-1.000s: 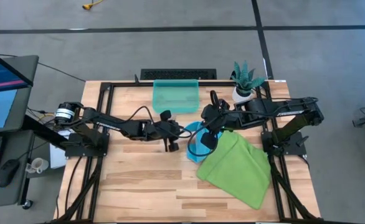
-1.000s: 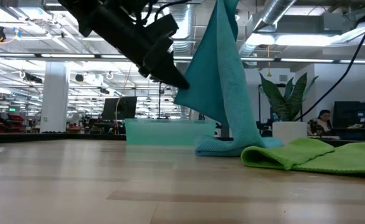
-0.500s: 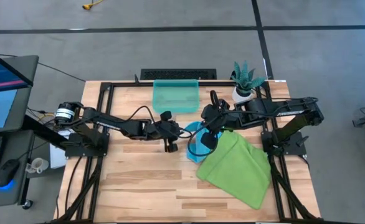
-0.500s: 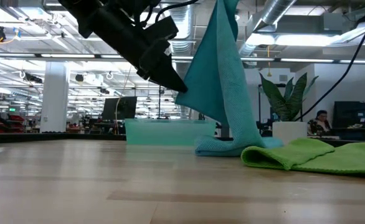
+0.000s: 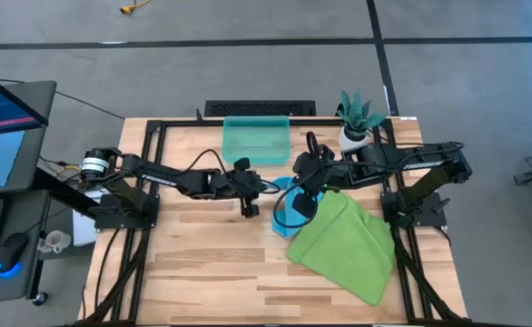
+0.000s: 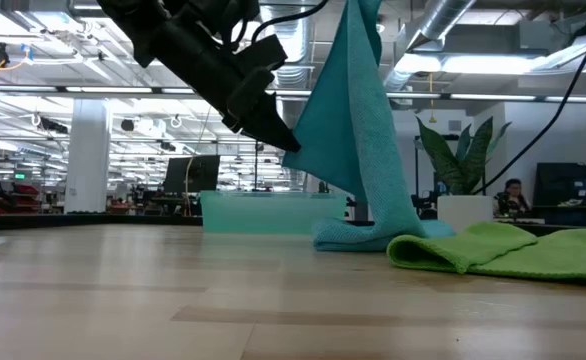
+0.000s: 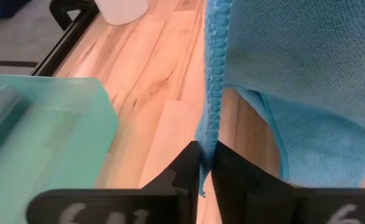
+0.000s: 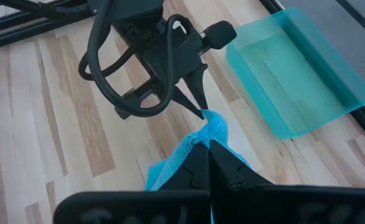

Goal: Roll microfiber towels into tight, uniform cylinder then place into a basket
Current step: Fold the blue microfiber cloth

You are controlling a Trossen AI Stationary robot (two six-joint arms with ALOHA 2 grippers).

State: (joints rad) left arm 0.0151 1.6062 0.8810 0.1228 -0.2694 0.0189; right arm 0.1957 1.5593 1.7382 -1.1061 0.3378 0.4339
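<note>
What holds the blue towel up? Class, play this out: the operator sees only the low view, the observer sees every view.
Observer: The right gripper, above your frame, is shut on the blue towel's top corner.
Operator: Has the left gripper caught it?
Observer: Yes. The left wrist view shows the left gripper with its fingers pinched on the towel's hemmed edge.
Operator: Is the basket free?
Observer: From above, the basket has nothing in it.
</note>
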